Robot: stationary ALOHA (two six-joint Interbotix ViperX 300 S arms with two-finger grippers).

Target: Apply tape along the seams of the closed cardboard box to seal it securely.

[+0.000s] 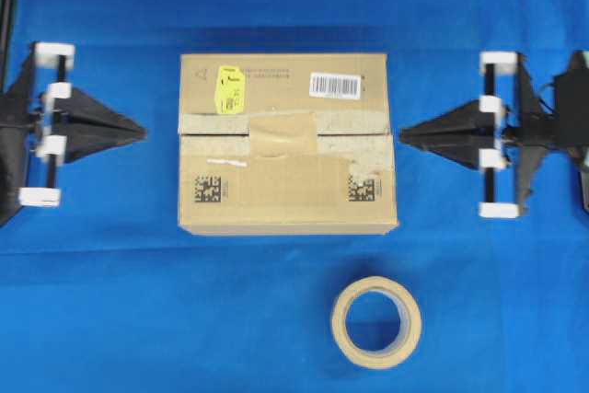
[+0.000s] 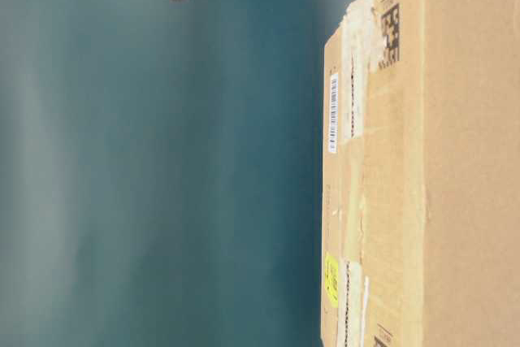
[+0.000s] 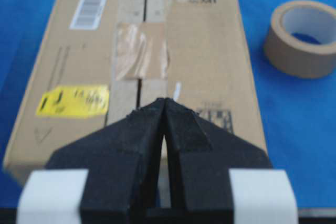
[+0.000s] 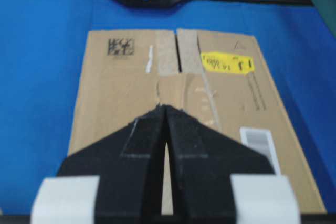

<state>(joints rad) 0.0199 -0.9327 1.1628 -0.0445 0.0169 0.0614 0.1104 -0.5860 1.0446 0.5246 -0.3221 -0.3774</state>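
Blue counter [image 1: 110, 319]: cardboard box [image 1: 276, 200] centered, tape [image 1: 281, 131] bridging its seams [image 1: 213, 134]; closed, empty left claw [image 1: 143, 132] at 9 o'clock, right claw [image 1: 401, 134] at 3, flanking for access.

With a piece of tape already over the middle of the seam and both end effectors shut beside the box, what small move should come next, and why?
Probably the right end effector should open and reach toward the tape roll. The tape covers only the middle of the seam; its ends on the cardboard box remain unsealed, and both end effectors, including the left, are empty.

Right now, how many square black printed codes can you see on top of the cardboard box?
2: one square black printed code at the near-left corner of the cardboard box, the other code at its near-right corner. Others may sit on hidden sides.
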